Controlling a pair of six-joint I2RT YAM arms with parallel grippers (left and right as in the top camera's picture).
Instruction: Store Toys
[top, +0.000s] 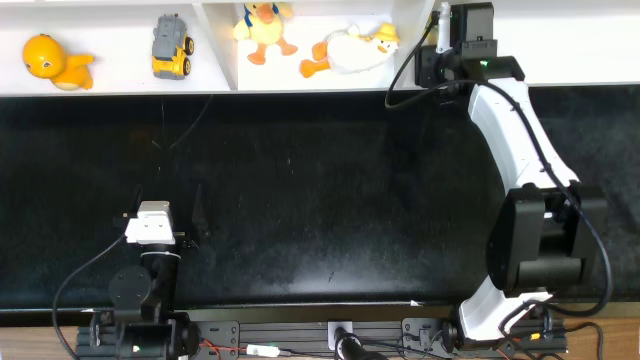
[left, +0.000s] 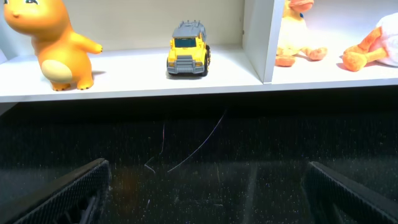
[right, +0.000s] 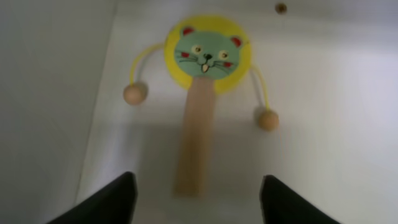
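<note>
A white shelf (top: 300, 85) runs along the far edge of a black mat (top: 320, 200); upright dividers split it into compartments. The right arm reaches into the right compartment, and seen from above its wrist hides the floor beneath it. The right gripper (right: 198, 193) hangs with fingers spread wide, holding nothing; one finger sits on each side of the near end of a rattle drum (right: 202, 81), touching neither. The rattle drum lies flat on the shelf floor; it has a yellow disc with a green cat face, a wooden handle (right: 194, 143) and a bead (right: 135, 94) on a cord at each side.

The left gripper (left: 205, 193) sits near and left over the mat, well apart from the shelf, fingers wide and empty. The left compartment holds an orange figure (top: 55, 60) and a yellow truck (top: 172, 47). The middle one holds a yellow duck plush (top: 265, 30) and a white duck plush (top: 350, 50) on its side; from the left wrist both plush toys are cropped by the frame edge.
</note>
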